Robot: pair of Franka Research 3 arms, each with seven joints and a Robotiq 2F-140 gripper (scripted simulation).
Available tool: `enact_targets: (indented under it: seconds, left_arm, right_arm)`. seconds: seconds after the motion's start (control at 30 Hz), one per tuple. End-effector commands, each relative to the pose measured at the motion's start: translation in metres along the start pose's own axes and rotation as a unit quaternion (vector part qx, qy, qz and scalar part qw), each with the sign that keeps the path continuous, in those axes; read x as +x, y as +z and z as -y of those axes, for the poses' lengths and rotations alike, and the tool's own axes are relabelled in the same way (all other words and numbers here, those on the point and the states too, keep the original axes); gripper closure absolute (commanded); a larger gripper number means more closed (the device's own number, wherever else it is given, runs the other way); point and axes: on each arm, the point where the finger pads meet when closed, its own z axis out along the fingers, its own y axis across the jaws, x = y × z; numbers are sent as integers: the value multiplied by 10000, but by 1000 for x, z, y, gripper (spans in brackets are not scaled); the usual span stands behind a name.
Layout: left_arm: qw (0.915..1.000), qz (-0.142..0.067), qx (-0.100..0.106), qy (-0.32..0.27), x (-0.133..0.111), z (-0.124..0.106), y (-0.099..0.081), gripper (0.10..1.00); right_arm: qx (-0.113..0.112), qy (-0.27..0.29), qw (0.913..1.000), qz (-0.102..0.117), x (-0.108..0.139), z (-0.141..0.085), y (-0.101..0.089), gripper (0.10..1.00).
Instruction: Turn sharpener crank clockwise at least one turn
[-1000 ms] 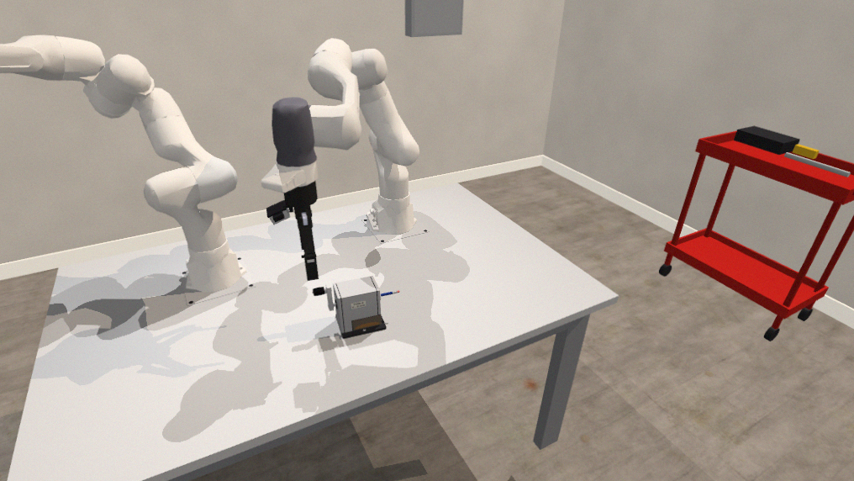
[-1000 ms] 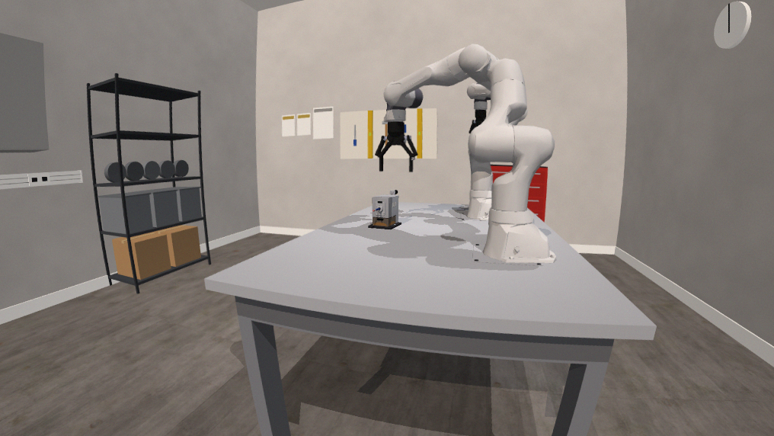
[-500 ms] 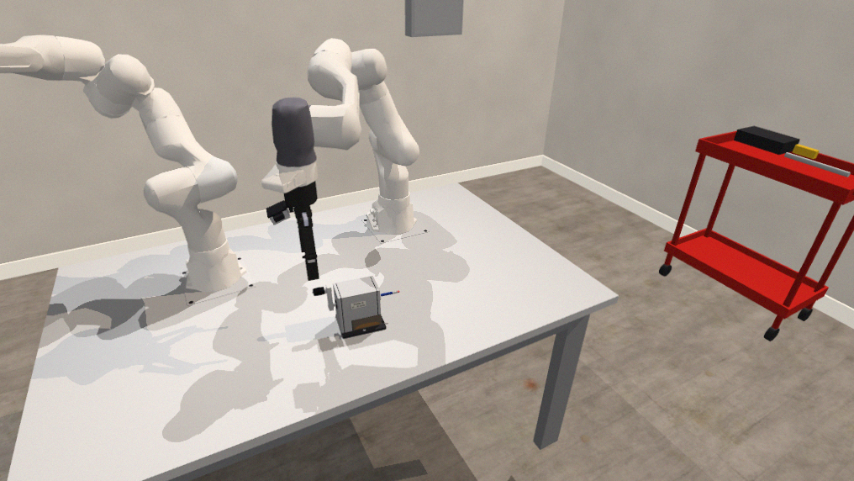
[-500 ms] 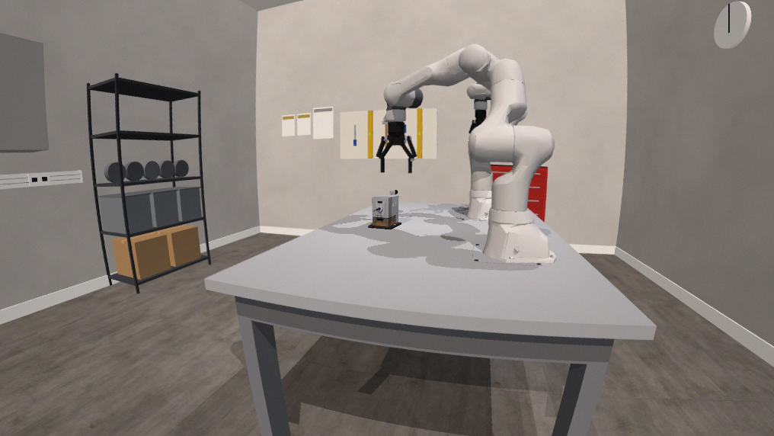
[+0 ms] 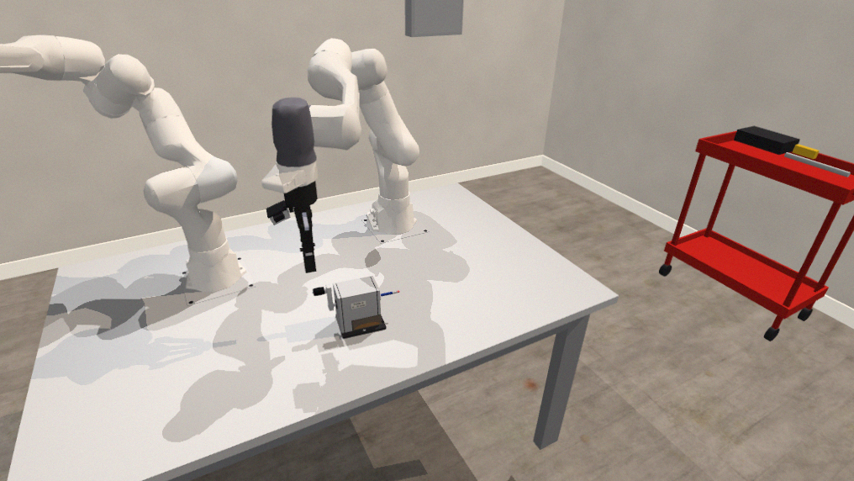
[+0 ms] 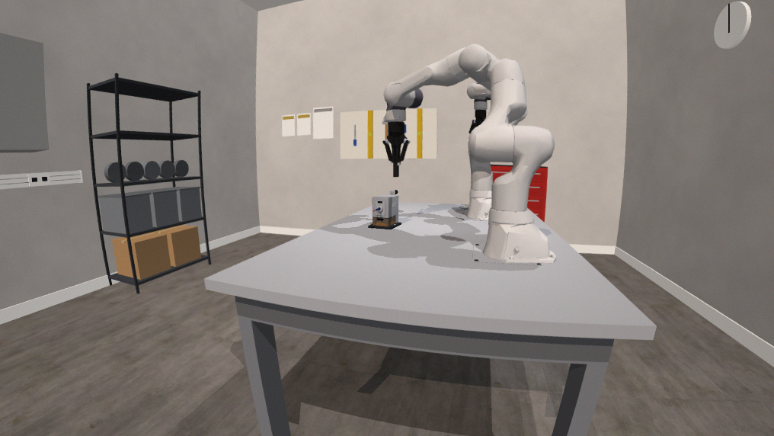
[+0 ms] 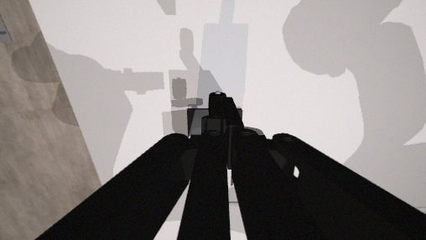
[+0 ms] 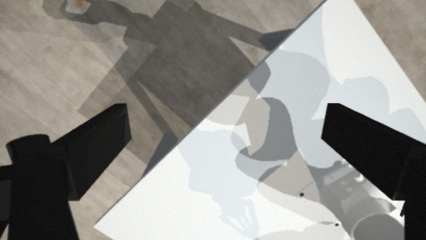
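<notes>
Above the light-gray counter (image 5: 496, 256) (image 6: 433, 292) (image 7: 268, 50) (image 8: 138, 214), the left gripper (image 5: 309, 270) (image 6: 395, 174) (image 7: 221, 112) points down, fully closed with nothing between its fingers. Its tips hang apart from the black cylindrical crank knob (image 5: 318, 291) (image 6: 395, 192), over the boxy gray sharpener (image 5: 357, 304) (image 6: 385, 209) (image 7: 193, 117) standing upright on the counter. A slim blue pencil (image 5: 388, 293) (image 6: 378, 209) juts from the side opposite the crank. Well apart from the sharpener, the right gripper (image 6: 476, 126) (image 8: 226, 121) is wide open and holds nothing.

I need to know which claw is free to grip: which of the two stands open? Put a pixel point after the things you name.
The right arm's claw (image 8: 226, 119), its fingers wide apart; the left's (image 6: 395, 174) is shut.
</notes>
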Motion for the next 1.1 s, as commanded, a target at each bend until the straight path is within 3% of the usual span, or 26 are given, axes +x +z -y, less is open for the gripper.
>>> enact_targets:
  seconds: [0.0, 0.9, 0.93, 1.07]
  left_arm:
    - [10000, 2, -16, -27, 1, -1, 0, 999]
    - [10000, 2, -16, -27, 1, -1, 0, 999]
    - [10000, 2, -16, -27, 1, -1, 0, 711]
    - [10000, 2, -16, -27, 1, -1, 0, 711]
  right_arm:
    - [-5, -27, 10000, -6, 0, -1, 0, 98]
    - [-5, -27, 10000, -6, 0, -1, 0, 98]
    - [-5, -27, 10000, -6, 0, -1, 0, 98]
    - [-5, -27, 10000, -6, 0, -1, 0, 98]
